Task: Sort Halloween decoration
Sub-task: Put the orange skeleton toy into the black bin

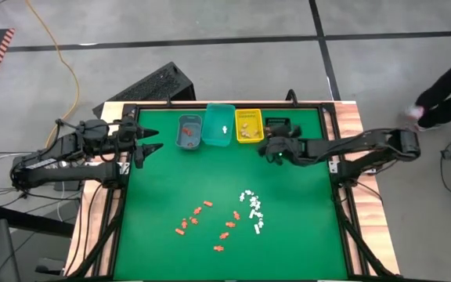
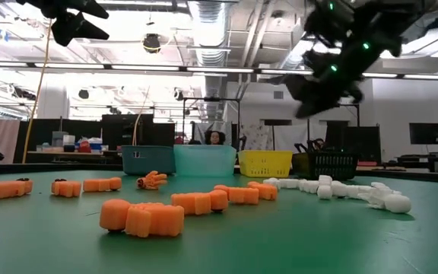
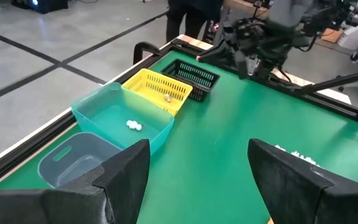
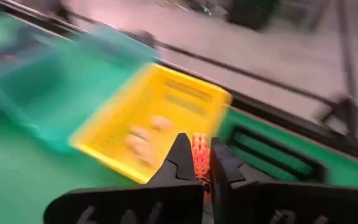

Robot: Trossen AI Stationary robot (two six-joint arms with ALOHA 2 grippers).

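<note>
Orange-red, the piece point(image 4: 199, 155) pinched between my right gripper point(image 4: 195, 163) fingers; the jaws are all but closed on it, and it stands upright between the tips. My right gripper point(image 1: 276, 151) hangs above the mat just in front of the black bin point(image 1: 278, 124), with the yellow bin point(image 4: 148, 124) ahead and to one side, tan pieces already inside.

Judgement: orange belongs with the orange pieces in the grey-blue bin point(image 1: 189, 131), two bins beyond the yellow, past the teal bin point(image 1: 219, 124) that holds white. I should carry high over the rims, centre over the grey-blue bin, then release low.

Clearance: the bins stand touching in a row along the far edge. My left gripper point(image 1: 149, 147) waits spread wide just beside the grey-blue bin; that approach is tight. Remaining orange pieces point(image 1: 202, 219) and white pieces point(image 1: 252, 207) lie well behind me, on open mat.
</note>
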